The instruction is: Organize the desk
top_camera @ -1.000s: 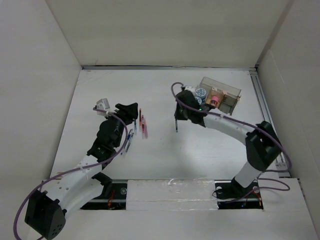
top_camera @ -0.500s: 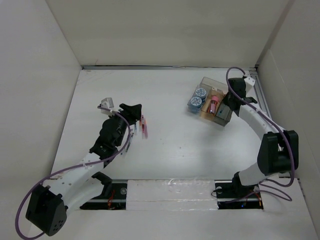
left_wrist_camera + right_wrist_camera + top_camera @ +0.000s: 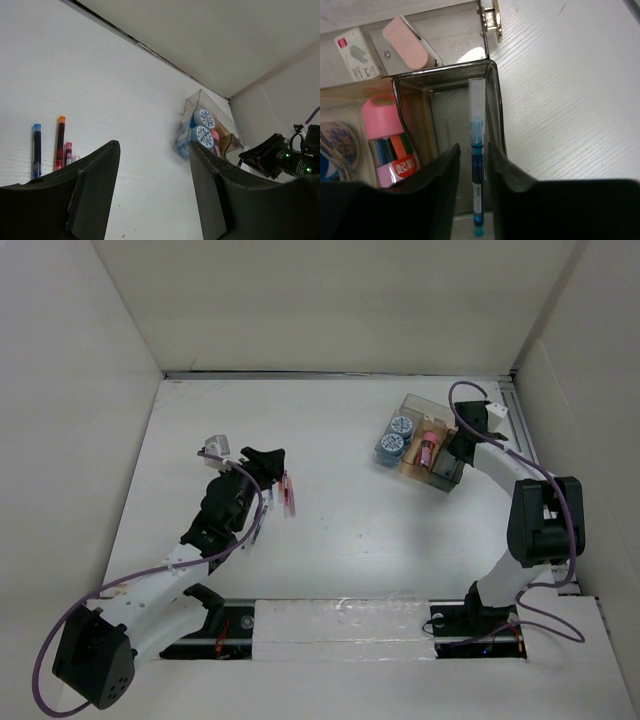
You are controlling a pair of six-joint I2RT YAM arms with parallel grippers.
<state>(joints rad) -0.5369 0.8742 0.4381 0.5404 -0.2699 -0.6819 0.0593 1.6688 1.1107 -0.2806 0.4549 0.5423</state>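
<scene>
The right gripper (image 3: pixel 473 152) stood narrow around the blue pen (image 3: pixel 476 112), hold uncertain, over the organizer (image 3: pixel 440 84); skewed release risked it toppling onto the counter (image 3: pixel 570 100).

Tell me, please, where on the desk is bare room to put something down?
Free: the middle of the desk, between the pens and the organizer box; also the far left corner. Crowded: around the pens, and the far right corner with the box.
</scene>
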